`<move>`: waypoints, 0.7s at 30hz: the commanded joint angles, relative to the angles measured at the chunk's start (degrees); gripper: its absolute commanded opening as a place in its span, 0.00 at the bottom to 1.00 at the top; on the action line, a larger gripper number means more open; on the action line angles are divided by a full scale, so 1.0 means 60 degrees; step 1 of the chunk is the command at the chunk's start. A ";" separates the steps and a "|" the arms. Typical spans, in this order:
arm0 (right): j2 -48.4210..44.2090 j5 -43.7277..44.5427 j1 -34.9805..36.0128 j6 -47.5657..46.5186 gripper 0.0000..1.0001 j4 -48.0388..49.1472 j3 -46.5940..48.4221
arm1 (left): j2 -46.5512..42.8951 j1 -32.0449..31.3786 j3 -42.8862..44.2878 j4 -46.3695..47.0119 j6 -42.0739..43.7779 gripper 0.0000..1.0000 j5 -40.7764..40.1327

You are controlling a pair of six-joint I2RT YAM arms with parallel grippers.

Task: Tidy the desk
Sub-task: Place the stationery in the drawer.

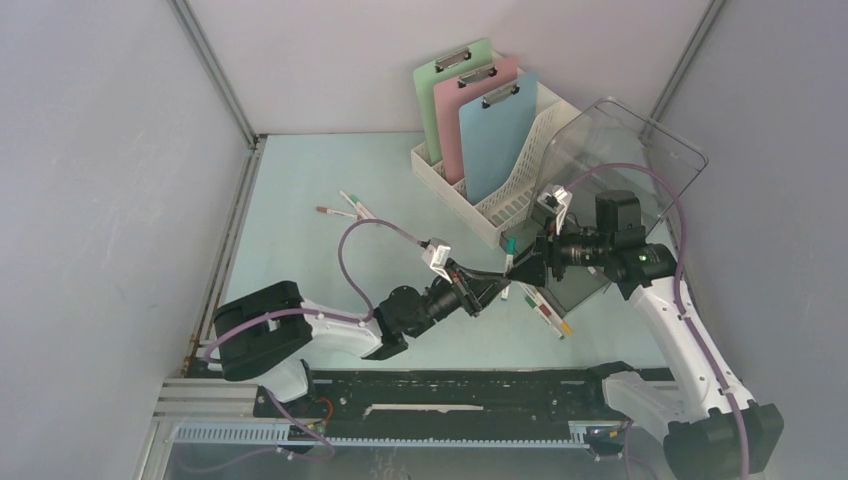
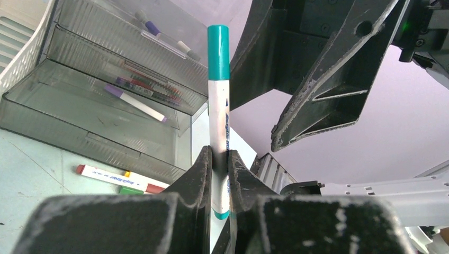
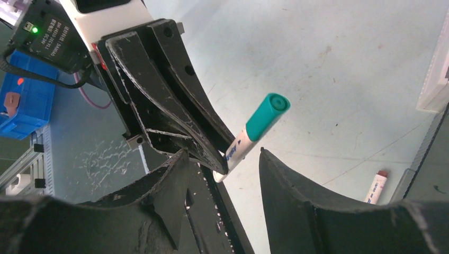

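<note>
The large, flat, pale mint-blue bench [image 1: 300, 230] is judged only partly organised. Three flat clipboards [image 1: 480, 100] (green, pink and blue) are stood in a white slotted plastic file rack [image 1: 500, 205], and several markers are seen lying in the smoky translucent plastic drawer organiser [image 2: 79, 106]. Loose markers [image 1: 348, 208] are left on the bench at the far left, and more lie just in front of the organiser. A white marker with a teal cap [image 2: 218, 95] is pinched near its tail by the left fingers [image 2: 200, 166], which are closed tightly on it, the cap pointing away from them, above the bench's middle right. The left arm is stretched low, forward and rightward. The right arm is bent over towards it, and the right fingers [image 3: 275, 169] are spread apart, one either side of the marker, with no contact visible. A handover is judged to be in hand.
</note>
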 commanded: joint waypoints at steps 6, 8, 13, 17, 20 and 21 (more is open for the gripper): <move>-0.0081 0.0003 0.0022 0.0349 0.56 0.0449 0.0031 | 0.0106 -0.0167 0.0497 0.0390 0.0417 0.00 0.0202; -0.0044 0.0055 0.0068 0.0349 0.55 0.0440 0.0032 | 0.0099 -0.0177 0.0498 0.0391 0.0436 0.00 0.0217; -0.0037 0.0073 0.0132 0.0349 0.49 0.0437 0.0031 | 0.0146 -0.0204 0.0567 0.0390 0.0458 0.01 0.0315; -0.0037 0.0027 0.0156 0.0302 0.37 0.0397 0.0024 | 0.0140 -0.0219 0.0571 0.0377 0.0472 0.03 0.0330; -0.0010 -0.0005 0.0176 0.0255 0.25 0.0373 0.0019 | 0.0118 -0.0224 0.0550 0.0355 0.0487 0.06 0.0337; -0.0007 -0.0018 0.0189 0.0224 0.21 0.0358 0.0030 | 0.0085 -0.0219 0.0550 0.0316 0.0487 0.08 0.0326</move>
